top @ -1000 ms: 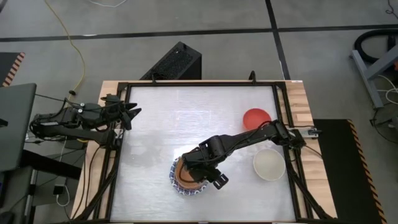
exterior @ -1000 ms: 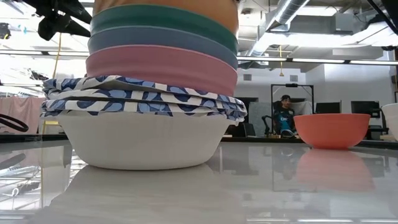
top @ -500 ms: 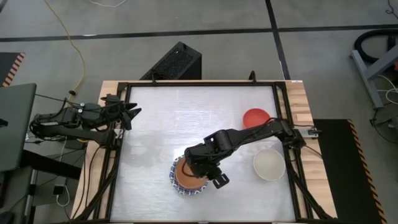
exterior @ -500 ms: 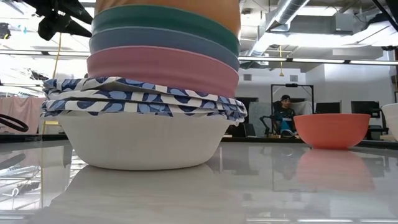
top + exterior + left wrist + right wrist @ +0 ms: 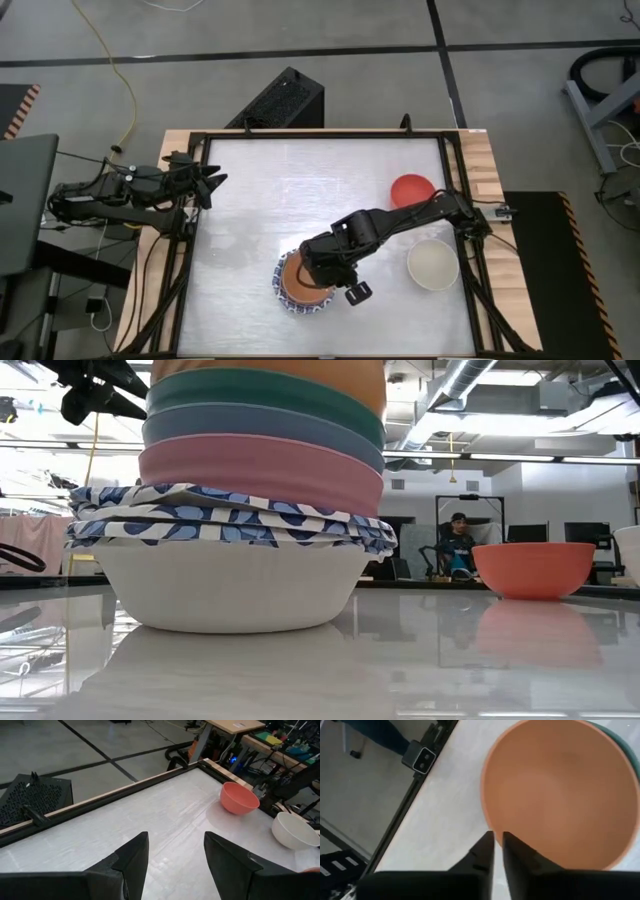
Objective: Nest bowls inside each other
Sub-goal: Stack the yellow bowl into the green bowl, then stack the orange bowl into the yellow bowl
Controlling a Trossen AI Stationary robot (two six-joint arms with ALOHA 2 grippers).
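Observation:
A stack of nested bowls (image 5: 303,285) stands near the table's front edge. Its bottom bowl is white (image 5: 230,585), with blue-patterned rims, then pink (image 5: 260,470), blue-grey and teal above it, and an orange bowl (image 5: 560,790) on top. My right gripper (image 5: 498,837) hovers over the orange bowl's rim, fingers almost together with nothing between them. A red bowl (image 5: 412,190) and a cream bowl (image 5: 432,264) sit on their bases at the right. My left gripper (image 5: 175,850) waits open at the table's left edge.
A black frame rail (image 5: 455,200) runs round the tabletop. A black box (image 5: 285,100) lies beyond the far edge. A person (image 5: 458,545) sits in the room behind. Bare white tabletop (image 5: 300,190) spreads across the middle and far left.
My right gripper has risen a little above the stack and its wrist has rolled slightly. The stack stands where it was.

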